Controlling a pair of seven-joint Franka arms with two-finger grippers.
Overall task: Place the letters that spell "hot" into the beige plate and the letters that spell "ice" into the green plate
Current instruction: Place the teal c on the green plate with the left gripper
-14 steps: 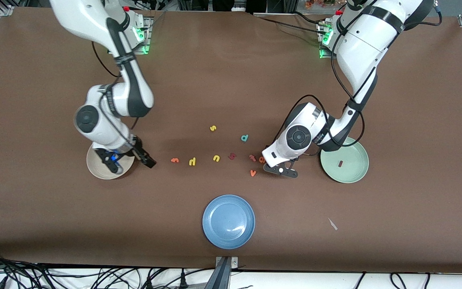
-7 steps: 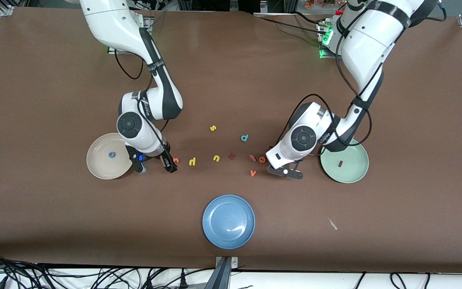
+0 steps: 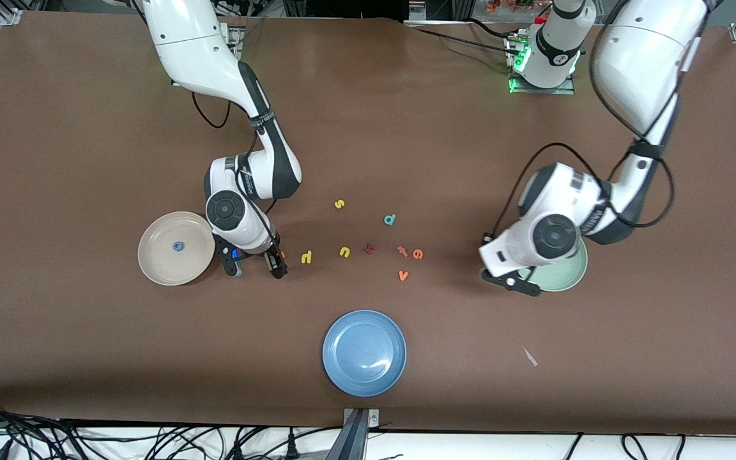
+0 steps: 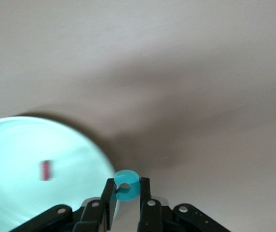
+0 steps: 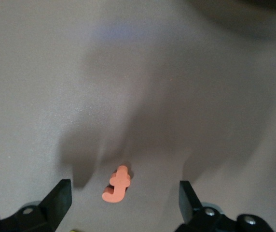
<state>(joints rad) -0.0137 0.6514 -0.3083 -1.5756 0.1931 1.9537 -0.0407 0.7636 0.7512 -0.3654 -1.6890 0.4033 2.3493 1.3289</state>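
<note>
The beige plate [image 3: 157, 263] holds the blue "o" [image 3: 178, 246]. My right gripper [image 3: 256, 267] [image 5: 123, 205] is open low over the table, its fingers on either side of the orange "t" [image 5: 117, 186] [image 3: 282, 255]. The yellow "h" [image 3: 306, 257] lies just beside it. My left gripper [image 3: 512, 283] [image 4: 127, 193] is shut on the teal "c" [image 4: 127, 186] and hangs just outside the rim of the green plate [image 3: 566, 276] [image 4: 22, 145]. The dark red "i" [image 4: 45, 170] lies in that plate. The orange "e" [image 3: 417, 254] lies on the table.
Loose letters lie scattered mid-table: a yellow "u" [image 3: 344, 252], a dark red letter [image 3: 370, 248], a reddish-orange letter [image 3: 402, 250], an orange "v" [image 3: 403, 275], a teal "d" [image 3: 390, 220] and a yellow "s" [image 3: 339, 204]. A blue plate [image 3: 364, 352] sits nearest the front camera.
My right gripper has left the beige plate, where the blue "o" now lies, and come over the orange "t". My left gripper has carried the teal "c" from the letters to the green plate's rim.
</note>
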